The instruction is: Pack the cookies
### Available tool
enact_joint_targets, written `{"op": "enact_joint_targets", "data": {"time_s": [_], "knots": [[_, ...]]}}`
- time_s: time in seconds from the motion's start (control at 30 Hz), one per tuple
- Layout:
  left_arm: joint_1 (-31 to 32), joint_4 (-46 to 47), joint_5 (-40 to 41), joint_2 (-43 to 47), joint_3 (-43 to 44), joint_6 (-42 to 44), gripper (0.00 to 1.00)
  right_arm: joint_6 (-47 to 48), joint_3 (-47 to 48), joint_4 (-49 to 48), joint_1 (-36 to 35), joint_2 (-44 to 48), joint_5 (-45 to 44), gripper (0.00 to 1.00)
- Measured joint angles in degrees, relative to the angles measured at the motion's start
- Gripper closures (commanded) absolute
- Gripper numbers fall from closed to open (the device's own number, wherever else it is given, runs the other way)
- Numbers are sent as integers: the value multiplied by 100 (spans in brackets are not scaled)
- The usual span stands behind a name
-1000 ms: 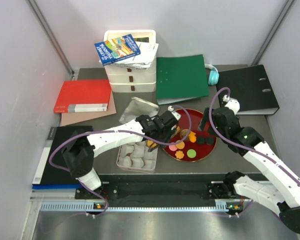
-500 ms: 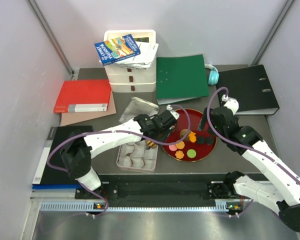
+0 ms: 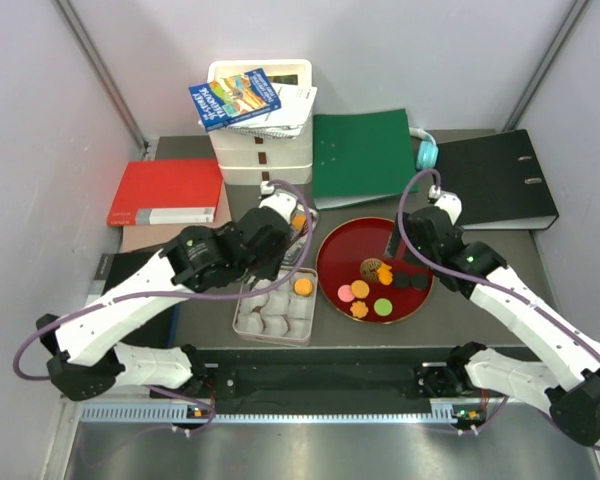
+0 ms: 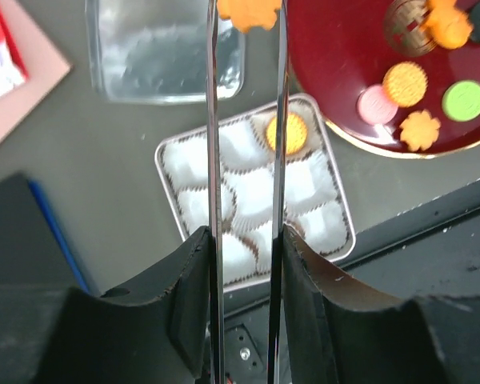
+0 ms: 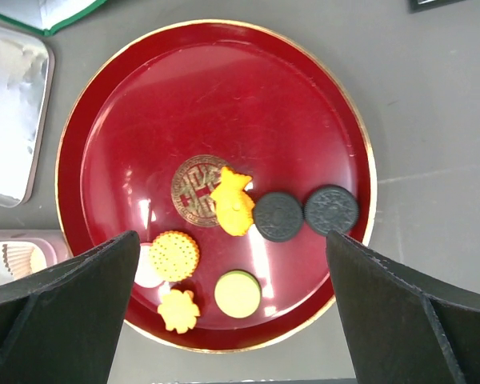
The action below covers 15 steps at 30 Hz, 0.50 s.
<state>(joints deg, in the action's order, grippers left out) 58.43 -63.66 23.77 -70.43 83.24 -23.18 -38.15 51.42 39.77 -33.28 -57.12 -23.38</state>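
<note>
Several cookies lie on the red plate (image 5: pixel 224 96): an orange animal-shaped cookie (image 5: pixel 232 202), two black cookies (image 5: pixel 278 216), an orange round cookie (image 5: pixel 174 256), a green cookie (image 5: pixel 238 294), a small orange flower cookie (image 5: pixel 180 310) and a pink cookie (image 4: pixel 376 104). One round orange cookie (image 4: pixel 286 132) sits in a paper cup of the tin (image 4: pixel 170 156); it also shows in the top view (image 3: pixel 303 287). My left gripper (image 4: pixel 246 28) is raised over the tin's far side, its long thin blades shut on an orange flower cookie (image 4: pixel 248 10). My right gripper (image 5: pixel 232 268) is open wide above the plate (image 3: pixel 332 250).
The tin's silver lid (image 3: pixel 278 218) lies behind the tin (image 3: pixel 242 322). Behind it stand white drawers (image 3: pixel 260 150), a red folder (image 3: pixel 165 190), a green folder (image 3: pixel 363 155) and a black binder (image 3: pixel 500 180). A black book (image 3: pixel 110 300) lies at the left.
My left arm has lifted and drawn back to the left, away from the tin's right side. A round orange cookie now shows in the tin. My right gripper has shifted slightly left.
</note>
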Motion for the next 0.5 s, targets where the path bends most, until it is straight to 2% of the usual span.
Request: {"op": "enact_joint_targets", "data": {"time_s": [0.23, 0.5], "knots": [[0, -586, -22, 479, -732, -546, 62, -66, 0, -146, 0, -238, 232, 1], [0, -643, -223, 697, -1307, -787, 61, -142, 2, -146, 0, -238, 345, 1]]}}
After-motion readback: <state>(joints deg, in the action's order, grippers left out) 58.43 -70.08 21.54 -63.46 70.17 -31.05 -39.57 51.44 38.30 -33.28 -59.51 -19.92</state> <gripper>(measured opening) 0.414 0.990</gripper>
